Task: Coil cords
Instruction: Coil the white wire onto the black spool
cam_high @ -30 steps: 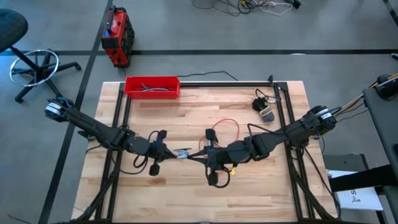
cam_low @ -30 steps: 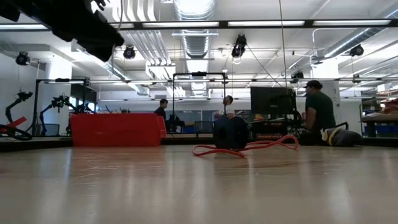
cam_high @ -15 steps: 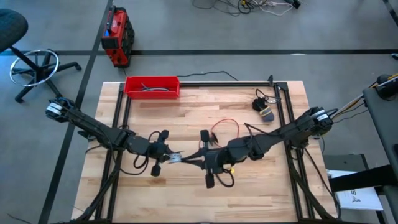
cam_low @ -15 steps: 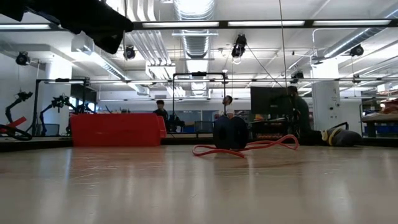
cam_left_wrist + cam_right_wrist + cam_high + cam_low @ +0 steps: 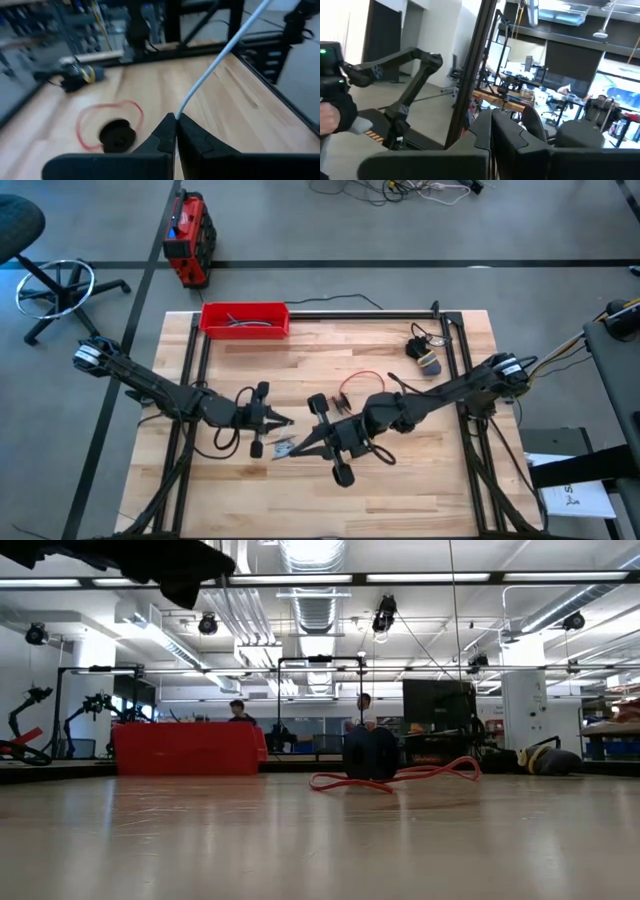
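Observation:
The white cord (image 5: 220,55) runs as a straight, thin line away from my left gripper (image 5: 176,117), which is shut on it near the table's middle (image 5: 288,420). A pale bunch of the white cord (image 5: 283,446) shows at the tips of my right gripper (image 5: 300,448), whose fingers are shut (image 5: 491,116). The red cord (image 5: 364,377) lies in a loop on the table beyond both grippers. Its black disc (image 5: 117,136) rests inside the loop. The low view shows the red cord (image 5: 395,778) and the disc (image 5: 370,753) on the tabletop. My left gripper pinches the white cord (image 5: 179,111) between its two fingertips. The cord leaves the tips and rises straight out of the left wrist view, clear of the table. My right gripper has the pale bunch of white cord (image 5: 285,445) at its tips. Its own fingers hide how it holds it.
A red tray (image 5: 245,319) with dark cables sits at the far left of the table. A black bundle (image 5: 425,355) lies far right. Dark frame rails (image 5: 462,370) run along the table's sides. People stand in the room beyond.
My right gripper has gone toward the table's left edge and turned, so its fingers now slant toward the near edge. The pale bunch of white cord has gone with it, a little toward the near edge. The red cord has stayed where it was.

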Available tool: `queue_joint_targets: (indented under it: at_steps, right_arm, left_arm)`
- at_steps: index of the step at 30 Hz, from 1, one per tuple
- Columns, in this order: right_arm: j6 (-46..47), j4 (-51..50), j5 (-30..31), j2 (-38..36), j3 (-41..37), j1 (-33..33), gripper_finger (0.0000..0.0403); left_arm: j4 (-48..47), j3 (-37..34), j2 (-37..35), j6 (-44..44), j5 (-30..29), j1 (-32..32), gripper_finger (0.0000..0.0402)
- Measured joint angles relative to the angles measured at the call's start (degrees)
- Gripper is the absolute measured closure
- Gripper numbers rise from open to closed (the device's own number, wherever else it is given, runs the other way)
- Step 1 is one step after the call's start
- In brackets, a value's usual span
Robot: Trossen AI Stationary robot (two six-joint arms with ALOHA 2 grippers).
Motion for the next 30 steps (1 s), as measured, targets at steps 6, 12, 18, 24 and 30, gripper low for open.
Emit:
queue_joint_targets:
  at_steps: [6,12,18,24,30]
  right_arm:
    - [1.29,0.26,-1.39,0.02,-0.09,0.02,0.0403]
    - [3.77,0.29,-4.87,0.04,-0.15,-0.35,0.0403]
    - [4.72,0.22,-5.07,0.04,-0.17,-0.65,0.0403]
    - [6.78,-0.77,-4.98,0.04,-0.29,-2.01,0.0403]
    - [6.86,-2.46,-5.08,0.04,-0.42,-2.41,0.0403]
  left_arm:
    - [5.23,0.0,-0.52,5.02,-3.68,0.52,0.0401]
    - [9.54,-0.02,-1.19,8.99,-7.38,2.06,0.0401]
    - [15.52,0.28,-1.24,12.37,-7.43,3.75,0.0401]
    - [12.34,4.86,-0.27,15.08,-6.54,3.85,0.0401]
    - [3.83,11.9,1.83,17.86,-6.37,3.85,0.0401]
